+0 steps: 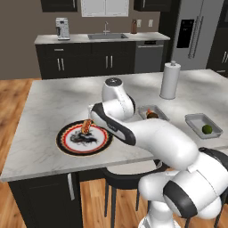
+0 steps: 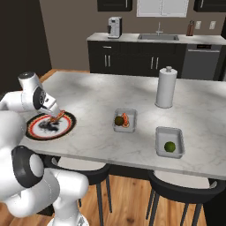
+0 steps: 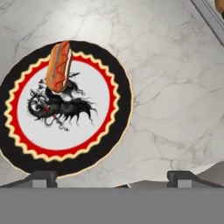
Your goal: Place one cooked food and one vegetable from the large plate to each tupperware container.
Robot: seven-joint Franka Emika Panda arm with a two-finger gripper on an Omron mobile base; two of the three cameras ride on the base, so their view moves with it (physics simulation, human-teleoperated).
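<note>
The large plate (image 1: pixel 71 141) (image 2: pixel 33 130) (image 3: pixel 118 131) lies near the island's front left edge. One hot dog (image 1: pixel 87 126) (image 2: pixel 57 115) (image 3: pixel 59 65) rests on its far rim. My gripper (image 3: pixel 111 178) hovers above the plate, open, with nothing between its widely spread fingertips (image 3: pixel 39 177). The hot dog lies ahead of them, apart. Two grey tupperware containers stand to the right. The farther container (image 1: pixel 159 109) (image 2: pixel 132 115) holds a dark round vegetable (image 2: pixel 118 120) and an orange food piece (image 2: pixel 126 119). The nearer container (image 1: pixel 196 119) (image 2: pixel 168 131) holds a green round vegetable (image 1: pixel 207 129) (image 2: pixel 170 146).
A white paper-towel roll (image 1: pixel 170 80) (image 2: pixel 165 87) stands behind the containers. The island's front edge runs just below the plate, with dark stools (image 2: pixel 176 187) under it. A corner of one container (image 3: pixel 210 19) shows at the hand view's top right.
</note>
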